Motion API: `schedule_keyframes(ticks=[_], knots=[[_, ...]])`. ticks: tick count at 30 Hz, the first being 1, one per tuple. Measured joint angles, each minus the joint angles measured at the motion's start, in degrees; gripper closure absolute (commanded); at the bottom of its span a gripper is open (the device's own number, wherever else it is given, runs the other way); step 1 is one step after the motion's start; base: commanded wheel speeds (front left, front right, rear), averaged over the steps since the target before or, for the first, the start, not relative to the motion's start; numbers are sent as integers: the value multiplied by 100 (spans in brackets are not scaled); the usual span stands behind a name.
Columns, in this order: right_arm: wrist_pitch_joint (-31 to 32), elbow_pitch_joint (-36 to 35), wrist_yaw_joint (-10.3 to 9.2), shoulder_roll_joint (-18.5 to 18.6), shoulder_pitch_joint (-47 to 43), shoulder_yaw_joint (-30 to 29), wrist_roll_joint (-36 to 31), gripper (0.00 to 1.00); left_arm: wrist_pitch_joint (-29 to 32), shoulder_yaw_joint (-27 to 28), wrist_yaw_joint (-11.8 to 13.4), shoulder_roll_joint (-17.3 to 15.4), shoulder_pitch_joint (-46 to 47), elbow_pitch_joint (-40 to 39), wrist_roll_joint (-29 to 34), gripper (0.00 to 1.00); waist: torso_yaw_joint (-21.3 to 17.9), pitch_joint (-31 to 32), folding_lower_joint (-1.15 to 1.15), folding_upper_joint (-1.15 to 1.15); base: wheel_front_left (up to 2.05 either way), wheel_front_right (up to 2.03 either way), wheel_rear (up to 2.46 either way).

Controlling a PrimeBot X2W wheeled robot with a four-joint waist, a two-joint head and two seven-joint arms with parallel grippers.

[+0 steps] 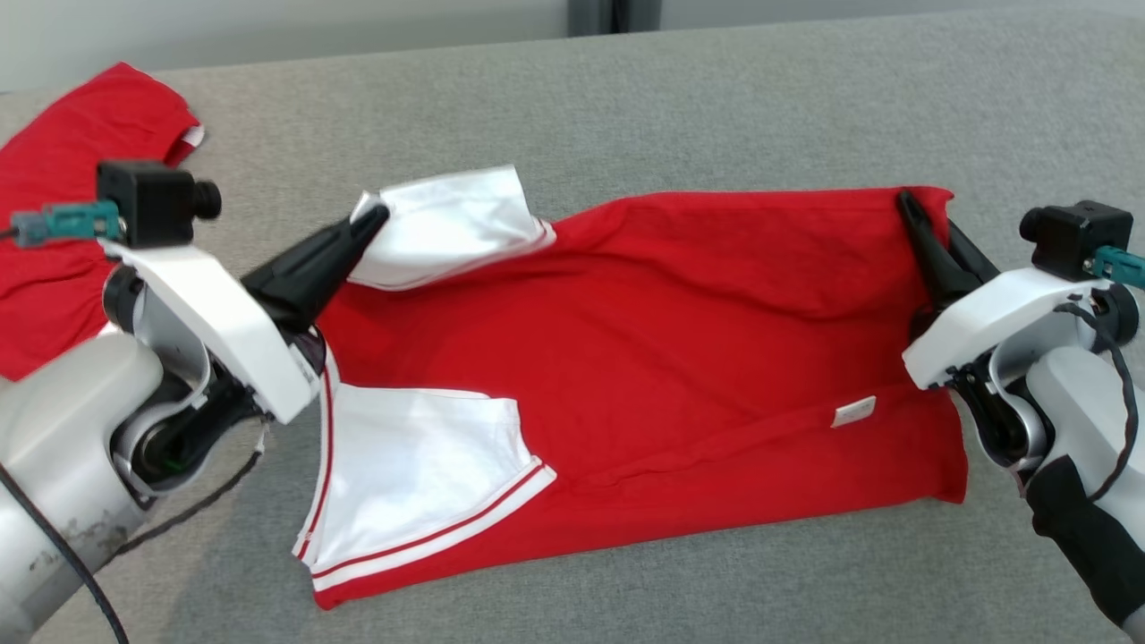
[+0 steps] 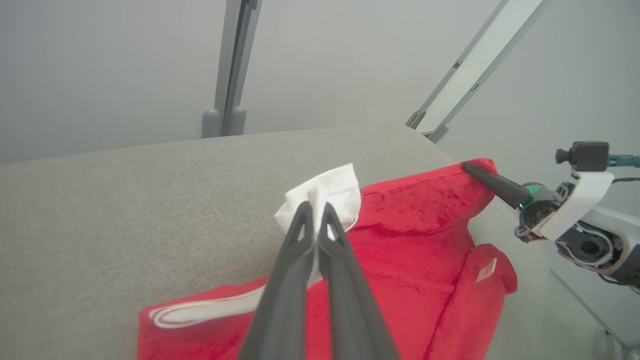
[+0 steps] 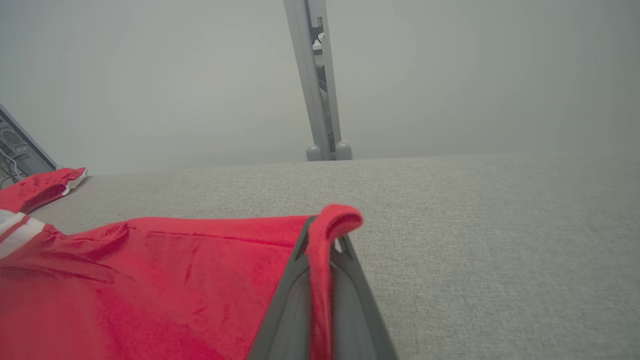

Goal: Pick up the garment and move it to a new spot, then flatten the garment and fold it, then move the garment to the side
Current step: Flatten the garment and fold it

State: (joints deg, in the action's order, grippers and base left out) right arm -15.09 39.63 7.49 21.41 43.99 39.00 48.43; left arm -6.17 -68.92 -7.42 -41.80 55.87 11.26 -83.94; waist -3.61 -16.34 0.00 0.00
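Grey fabric worktop (image 1: 716, 89), pale wall behind. Red garment (image 1: 680, 358) spread mid-surface, long axis running left to right between the arms. Left tool (image 1: 374, 216) clenched on far white sleeve (image 1: 456, 224); right tool (image 1: 909, 204) clenched on far hem corner. Both grips sit on the far edge, so the fold likely comes toward the robot.

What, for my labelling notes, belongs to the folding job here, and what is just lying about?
In the job:
- shirt
- left gripper, shut on its sleeve
- right gripper, shut on its corner

Lying about:
- second red garment, at the left edge, untouched
- grey post behind
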Motion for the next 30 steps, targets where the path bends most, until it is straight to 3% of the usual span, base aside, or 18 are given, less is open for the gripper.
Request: schedule_keyframes(ticks=[13,30], knots=[[-5,63,0,542,-222,552,-525,100,-400,-283,0,36,-721,-365,-136,100,352,189,0,0,0,0,0],[-5,-303,0,873,-883,203,-968,100,-597,-415,0,179,-1276,-355,-131,100,547,310,0,0,0,0,0]])
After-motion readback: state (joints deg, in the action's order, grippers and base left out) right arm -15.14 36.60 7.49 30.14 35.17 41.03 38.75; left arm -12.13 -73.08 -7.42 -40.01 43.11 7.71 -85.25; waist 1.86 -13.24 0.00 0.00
